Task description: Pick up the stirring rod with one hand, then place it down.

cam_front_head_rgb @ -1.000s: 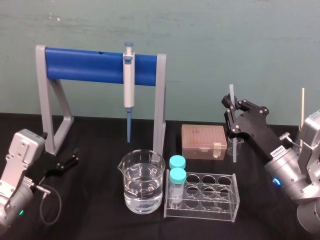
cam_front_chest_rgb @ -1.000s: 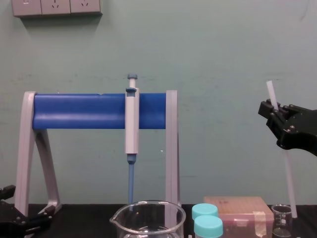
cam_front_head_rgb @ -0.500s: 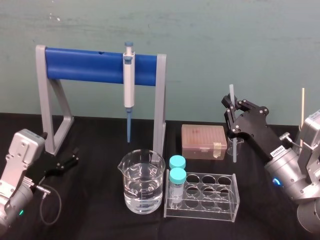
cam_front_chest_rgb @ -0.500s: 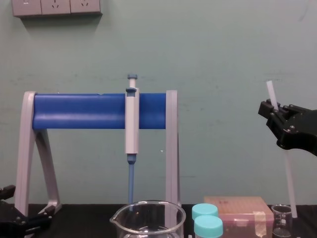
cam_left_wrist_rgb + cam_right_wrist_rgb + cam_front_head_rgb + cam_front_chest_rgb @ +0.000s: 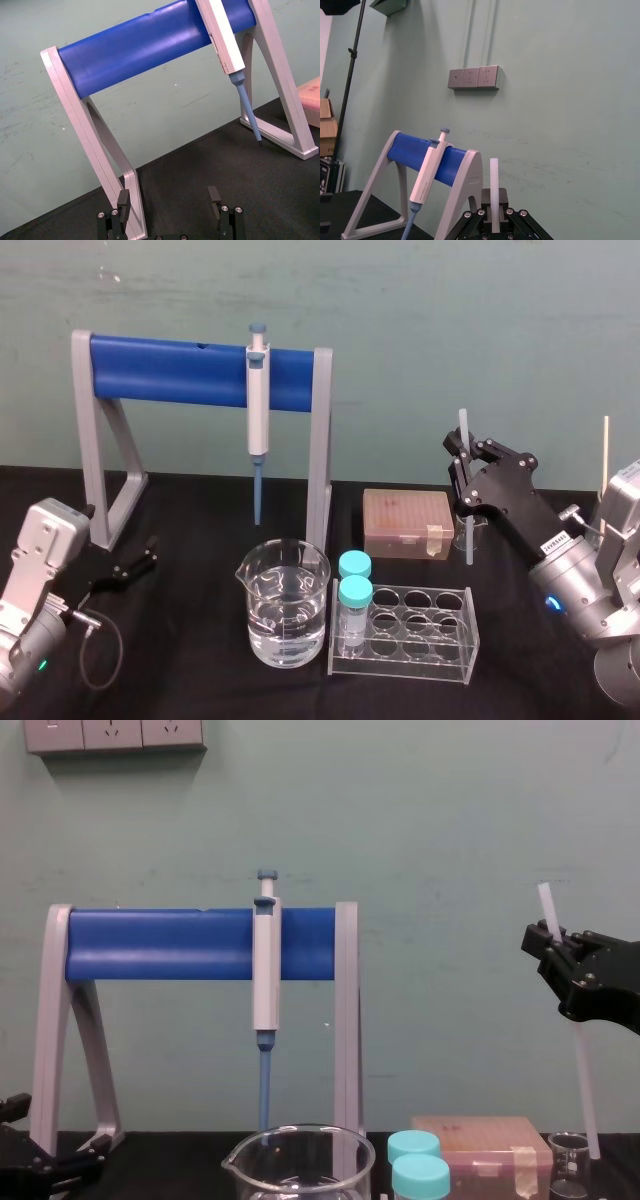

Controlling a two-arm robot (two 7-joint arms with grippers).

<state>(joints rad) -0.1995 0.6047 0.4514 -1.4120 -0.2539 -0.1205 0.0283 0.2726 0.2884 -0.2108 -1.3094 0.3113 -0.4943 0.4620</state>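
1. While the right gripper (image 5: 462, 452) stood raised over the far right part of the desk (image 5: 200, 650), its jaws were closed on the stirring rod (image 5: 466, 540) near the rod's upper end. A short stub showed above the fingers (image 5: 502, 197).
2. You had the rod nearly upright, and it hung down just beside the small beaker (image 5: 568, 1165), near the pink tip box (image 5: 407, 523) toward the desk's far edge.
3. I judged the pick-up done and the placing not yet begun. Your next move called for lowering the rod, setting it down clear of the beaker and box, and only then letting the jaws part.
4. The left gripper (image 5: 135, 565) lay low near the desk's left edge with its fingers spread and nothing in them.
5. I could not tell whether the rod's lower tip touched the desk or hung free. The gripper's body covered the rod's middle in the head view, and the chest view cut off about at desk level.
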